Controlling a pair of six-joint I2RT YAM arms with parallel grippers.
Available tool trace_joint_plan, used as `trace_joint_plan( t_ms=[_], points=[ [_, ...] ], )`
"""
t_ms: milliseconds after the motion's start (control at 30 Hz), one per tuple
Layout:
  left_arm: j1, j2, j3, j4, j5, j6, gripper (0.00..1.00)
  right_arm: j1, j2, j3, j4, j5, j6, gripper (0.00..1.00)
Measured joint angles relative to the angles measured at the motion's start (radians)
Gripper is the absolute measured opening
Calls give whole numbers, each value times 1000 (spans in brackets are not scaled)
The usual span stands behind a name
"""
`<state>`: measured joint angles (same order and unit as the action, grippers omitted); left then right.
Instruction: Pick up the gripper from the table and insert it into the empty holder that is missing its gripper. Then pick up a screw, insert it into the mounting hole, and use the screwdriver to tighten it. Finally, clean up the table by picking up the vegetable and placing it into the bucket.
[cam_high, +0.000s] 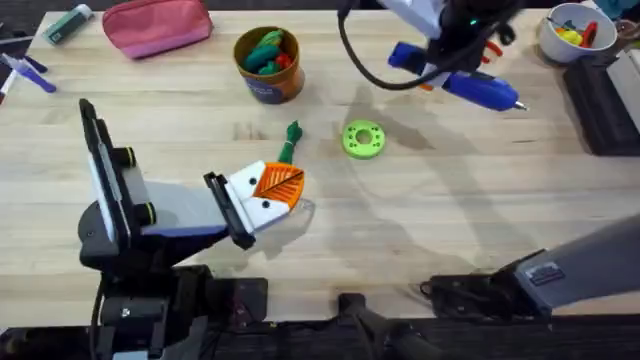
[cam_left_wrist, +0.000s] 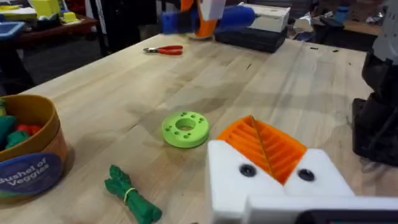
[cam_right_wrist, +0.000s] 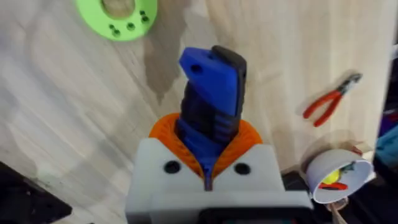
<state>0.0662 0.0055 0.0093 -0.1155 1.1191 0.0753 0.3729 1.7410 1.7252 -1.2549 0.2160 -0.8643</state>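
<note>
A pale wooden counter (cam_high: 420, 230) carries scattered things, with bare wood across its middle and near right side. By the far left edge lie a green marker (cam_high: 68, 24) and a pink pouch (cam_high: 158, 24). Low at the left, the left gripper (cam_high: 268, 192) rests near the front edge, its jaws pressed together, the orange pads touching and pinching nothing. Just beyond its tip lies one vegetable (cam_high: 290, 143), dark green and tied at the middle, flat on the wood. Further back stands one bucket (cam_high: 269, 64), orange-brown with a blue label, holding several toy vegetables in green, orange and red. Right of the vegetable sits one bright green disc (cam_high: 363, 139) with holes. Above the far right part, the right gripper (cam_right_wrist: 208, 168) hangs in the air, jaws pinching one blue screwdriver (cam_high: 470, 85), its metal tip pointing right. Red pliers (cam_right_wrist: 331, 102) lie near the far right corner, beside one white bowl (cam_high: 572, 34) with small yellow and red pieces.
</note>
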Motion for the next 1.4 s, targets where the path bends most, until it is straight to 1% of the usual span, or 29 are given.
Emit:
trace_joint_plan(
  t_ms=[300, 467, 600, 800, 833, 933, 967, 1000, 1033, 1067, 1100, 1233, 1400],
  points=[
    [0, 0, 0, 0, 0, 0, 18, -74, 220, 0, 82, 4, -28, 24],
    [0, 0, 0, 0, 0, 0, 18, -90, 330, 0, 140, 4, -33, 24],
    [0, 0, 0, 0, 0, 0, 18, -90, 389, 0, 167, 4, -34, 24],
    [0, 0, 0, 0, 0, 0, 18, -89, 424, 0, 174, 4, -34, 24],
    [0, 0, 0, 0, 0, 0, 18, -89, 424, 0, 174, 4, -31, 90],
    [0, 0, 0, 0, 0, 0, 18, -89, 424, 3, 171, 9, -34, 531],
    [0, 0, 0, 0, 0, 0, 18, -89, 424, 4, 169, 12, -33, 657],
    [0, 0, 0, 0, 0, 0, 18, -89, 424, 7, 168, 16, -31, 816],
    [0, 0, 0, 0, 0, 0, 18, -89, 424, 8, 166, 18, -30, 941],
    [0, 0, 0, 0, 0, 0, 18, -89, 424, 10, 162, 20, -25, 977],
    [0, 0, 0, 0, 0, 0, 18, -88, 423, 10, 154, 20, -22, 986],
    [0, 0, 0, 0, 0, 0, 18, -80, 398, 10, 134, 23, -9, 990],
    [0, 0, 0, 0, 0, 0, 18, -54, 284, 12, 132, 23, 27, 991]
  ],
)
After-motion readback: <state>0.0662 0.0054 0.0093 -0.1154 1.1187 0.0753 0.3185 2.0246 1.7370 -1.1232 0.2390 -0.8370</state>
